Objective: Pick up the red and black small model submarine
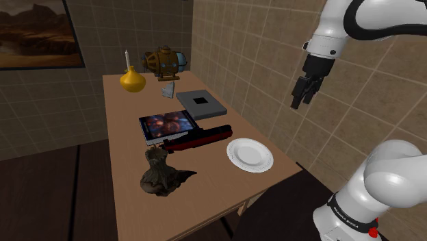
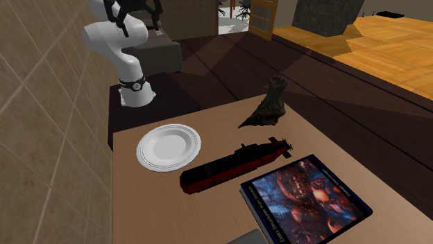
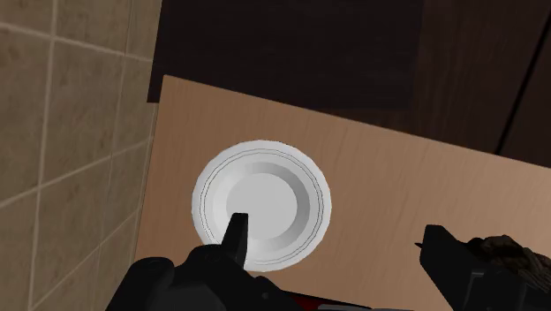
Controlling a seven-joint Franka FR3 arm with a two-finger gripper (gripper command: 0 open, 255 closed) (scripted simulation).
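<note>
- My gripper [image 1: 299, 103] [image 3: 335, 225] hangs high over the surface [image 1: 130, 205], fingers apart and holding nothing.
- One red and black submarine [image 1: 198, 139] [image 2: 232, 165] lies flat on the surface, well below my gripper, on the far side of the plate from it. It lies close along the edge of the book.
- One white plate [image 1: 250, 155] [image 2: 168, 147] [image 3: 262, 205] sits almost straight under my gripper, bare, just beside the submarine.
- One book [image 1: 167, 125] [image 2: 305, 197] has a cover picture of glowing orange spheres. Any lettering on it is too small for me to read.
- One dark gnarled figurine [image 1: 163, 174] [image 2: 269, 104] stands on the same side of the submarine as my gripper, off by its tail end.
- Farther from my gripper, past the book, I count one flat grey box [image 1: 202, 103] with a black square on top, one small grey piece [image 1: 168, 90], one yellow vase [image 1: 133, 80] with a white stick in it, and one brass-coloured round model [image 1: 164, 61].
- There is small white writing on the black ring [image 1: 349, 213] at my base, but I cannot read it.
</note>
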